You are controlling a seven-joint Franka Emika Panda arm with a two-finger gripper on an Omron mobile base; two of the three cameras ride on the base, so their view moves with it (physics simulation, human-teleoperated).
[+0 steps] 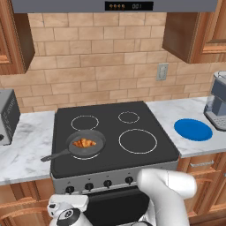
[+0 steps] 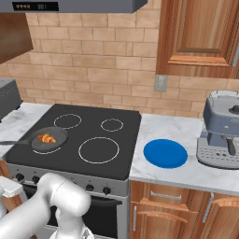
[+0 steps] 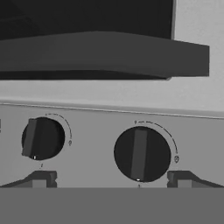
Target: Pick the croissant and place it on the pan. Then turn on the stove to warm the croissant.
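One container matters: the pan (image 1: 86, 144) sits on the front-left burner ring of the stove (image 1: 114, 132), handle pointing left toward the counter edge. Inside it, the croissant (image 1: 84, 143) lies near the middle of the bowl, small against the dark base. Same read from the right base view: croissant (image 2: 46, 138) in the pan (image 2: 48, 138), on the near-left ring of the stove (image 2: 79, 137).

Left of the stove, a grey toaster oven (image 1: 6, 115) stands on the marble counter (image 1: 24, 145). Right of the stove, a flat blue plate (image 1: 193, 129) rests on the counter with nothing on it. Further right, a grey coffee machine (image 2: 222, 130) stands just beside the plate (image 2: 165, 153).

My gripper (image 3: 111, 179) is down at the stove's steel front panel, fingers spread wide, pinching nothing. In the hand view, two black knobs face me. The left knob (image 3: 42, 138) sits above my left fingertip; the right knob (image 3: 141, 154) sits between my fingertips (image 3: 180, 178), bar upright. Whether I touch it, I can't tell.
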